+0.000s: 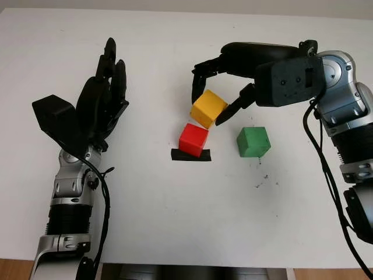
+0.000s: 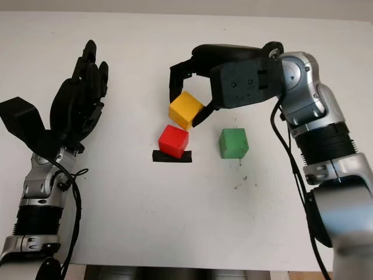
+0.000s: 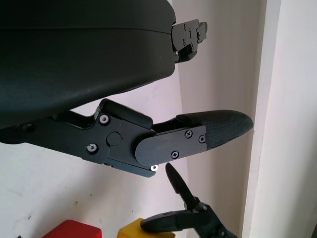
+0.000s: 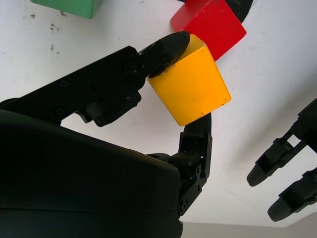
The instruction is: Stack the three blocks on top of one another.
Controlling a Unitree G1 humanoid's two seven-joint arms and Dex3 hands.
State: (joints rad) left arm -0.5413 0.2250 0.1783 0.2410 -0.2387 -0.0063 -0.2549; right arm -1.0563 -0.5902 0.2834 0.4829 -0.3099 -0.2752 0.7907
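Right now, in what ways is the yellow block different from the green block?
The yellow block is gripped by the right hand and tilted above the red block; the green block sits on the table, untouched. The yellow block is close to the red one; the green block stands apart. Both are cubes of similar size.

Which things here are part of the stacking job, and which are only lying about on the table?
Part of the job:
- yellow block, held by the right hand
- red block, on the black strip
- green block, alone on the table

Only lying about:
- black strip under the red block
- left hand, open, off to the side
- white table
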